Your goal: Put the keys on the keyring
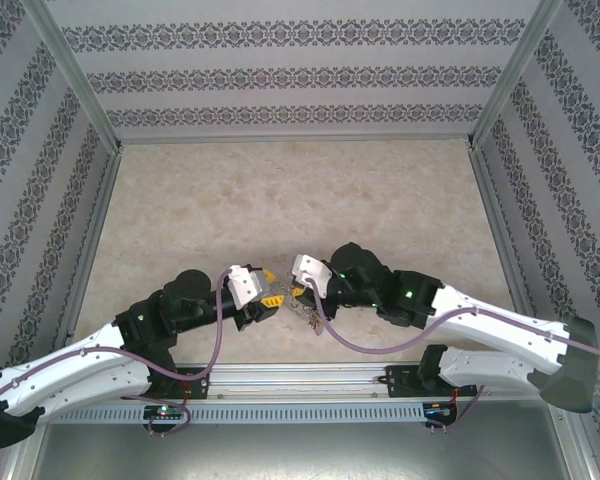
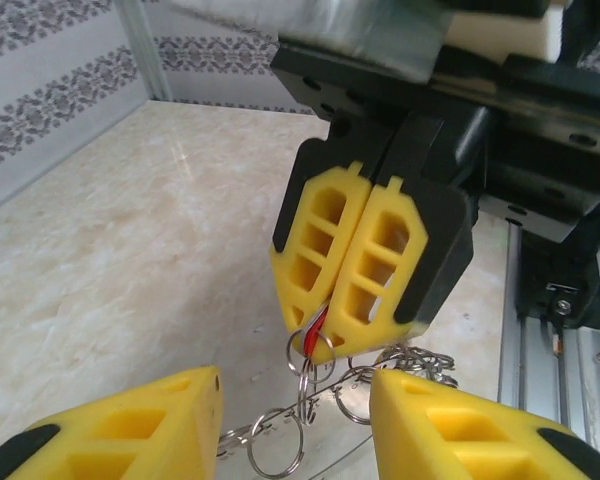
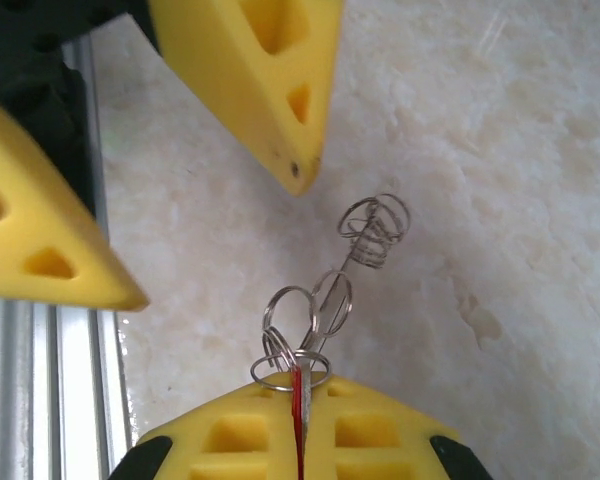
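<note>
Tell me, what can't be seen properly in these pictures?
- Red tag: in both wrist views it is pinched in the right gripper. A sliver peeks out, and any key on it is hidden.
- Rings: in the left wrist view they are cut off by the bottom edge.
- Rings, top view: too small to count.

- The keys sit in the right claw, near the worktop's front edge.
- The left claw faces it from the left, just apart.
- A chain of rings hangs under the keys, perhaps touching the worktop.
</note>
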You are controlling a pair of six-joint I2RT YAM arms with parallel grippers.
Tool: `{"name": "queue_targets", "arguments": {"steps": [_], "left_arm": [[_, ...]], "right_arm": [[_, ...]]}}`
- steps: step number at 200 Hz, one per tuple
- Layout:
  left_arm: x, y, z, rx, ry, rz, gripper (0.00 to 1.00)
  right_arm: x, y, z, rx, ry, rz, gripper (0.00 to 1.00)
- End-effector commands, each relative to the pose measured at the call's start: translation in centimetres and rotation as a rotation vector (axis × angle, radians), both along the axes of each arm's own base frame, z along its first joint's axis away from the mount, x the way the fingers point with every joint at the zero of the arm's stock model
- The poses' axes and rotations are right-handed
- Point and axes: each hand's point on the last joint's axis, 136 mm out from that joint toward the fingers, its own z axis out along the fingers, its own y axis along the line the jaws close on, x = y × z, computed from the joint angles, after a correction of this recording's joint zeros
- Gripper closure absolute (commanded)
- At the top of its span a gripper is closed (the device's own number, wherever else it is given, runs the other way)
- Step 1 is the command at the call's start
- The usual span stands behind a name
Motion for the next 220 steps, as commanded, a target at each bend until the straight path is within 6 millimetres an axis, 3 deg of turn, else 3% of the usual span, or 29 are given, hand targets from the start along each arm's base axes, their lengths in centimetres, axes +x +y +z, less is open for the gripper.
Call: {"name": "queue_targets", "arguments": {"steps": [1, 48, 84, 128, 220], "left_arm": [[1.4, 1.5, 1.4, -0.089, -0.023, 0.127, 0.55], [3.1, 5.7, -0.7, -0.102, -0.024, 0.352, 0.44], [3.2, 6.8, -1.0, -0.115, -0.023, 0.395, 0.42], [3.3, 6.9, -0.6, -0.082, -0.04, 0.397, 0.41], [3.8, 5.2, -0.1, -0.056, -0.05, 0.363, 0.4]], "right_arm": [[1.9, 0.9, 1.4, -0.006, -0.038, -0.04, 1.0], [4.4, 3.7, 0.2, -0.03, 0.022, -0.055, 1.0], [6.4, 4.4, -1.9, -0.038, 0.093, -0.105, 1.0], [9.0, 1.5, -7.4, -0.097, 0.245, -0.254, 1.0], [9.3, -6.6, -14.4, -0.136, 0.45, -0.526, 1.0]]}}
